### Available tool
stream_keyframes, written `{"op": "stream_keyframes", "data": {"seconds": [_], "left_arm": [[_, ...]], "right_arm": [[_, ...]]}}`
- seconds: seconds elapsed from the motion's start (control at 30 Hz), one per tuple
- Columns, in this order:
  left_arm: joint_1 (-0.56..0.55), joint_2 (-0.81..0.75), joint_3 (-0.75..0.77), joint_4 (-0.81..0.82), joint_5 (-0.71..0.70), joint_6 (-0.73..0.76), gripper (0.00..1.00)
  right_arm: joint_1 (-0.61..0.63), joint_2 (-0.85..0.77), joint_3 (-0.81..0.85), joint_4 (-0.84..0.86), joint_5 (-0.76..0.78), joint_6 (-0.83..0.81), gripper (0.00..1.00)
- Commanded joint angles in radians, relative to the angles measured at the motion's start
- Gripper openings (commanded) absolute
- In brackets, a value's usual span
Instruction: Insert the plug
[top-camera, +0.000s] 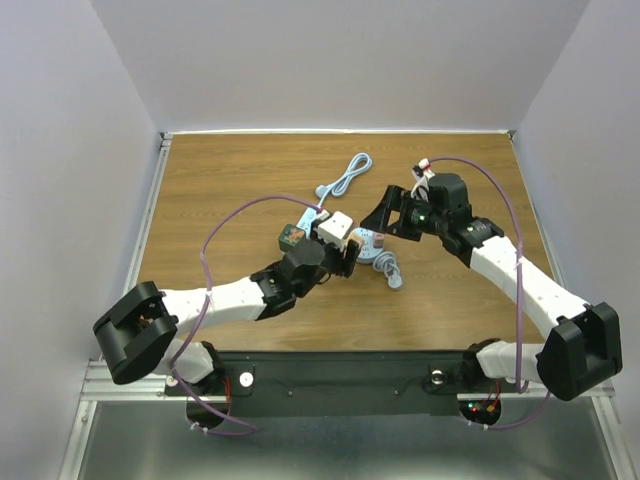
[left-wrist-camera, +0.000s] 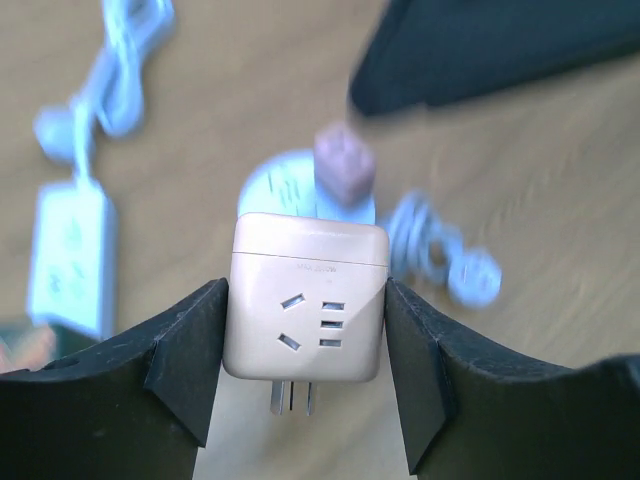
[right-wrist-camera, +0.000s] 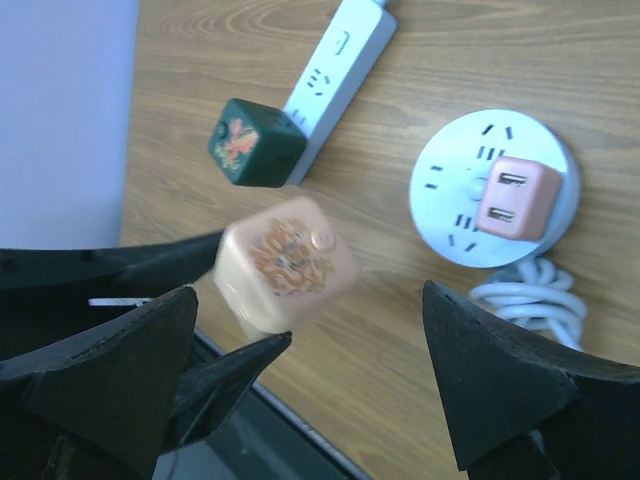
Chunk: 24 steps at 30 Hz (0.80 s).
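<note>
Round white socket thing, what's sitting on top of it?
A pink cube adapter with two slots on its face is plugged into the round white power strip. Its prongs and the holes beneath it are covered, so they cannot be seen.

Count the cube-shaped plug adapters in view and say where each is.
3. The cream plastic cube is clamped in the left gripper. The dark green cube is at the end of the long white power strip. The pink cube is on the round white socket hub. Others could be hidden.

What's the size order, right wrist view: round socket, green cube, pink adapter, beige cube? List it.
Round socket
Beige cube, unsure: held nearer the camera
Green cube and pink adapter look alike
</note>
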Motion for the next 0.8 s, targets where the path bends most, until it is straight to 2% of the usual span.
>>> {"op": "stream_keyframes", "data": {"seconds": [0.0,0.27,0.47,0.77], "left_arm": [[-0.005,0.022,0.086,0.318,-0.083,0.199,0.00],[-0.008,0.077,0.123,0.428,-0.102,0.324,0.00],[-0.023,0.071,0.093,0.495,-0.128,0.365,0.00],[-0.048,0.090,0.103,0.485,-0.119,0.408,0.00]], "right_arm": [[-0.005,0.022,0.091,-0.044,-0.061,0.080,0.97],[-0.006,0.019,0.190,-0.062,-0.004,0.148,0.96],[-0.006,0.030,0.173,-0.067,0.005,0.191,0.96],[-0.006,0.047,0.193,-0.064,0.030,0.217,0.96]]}}
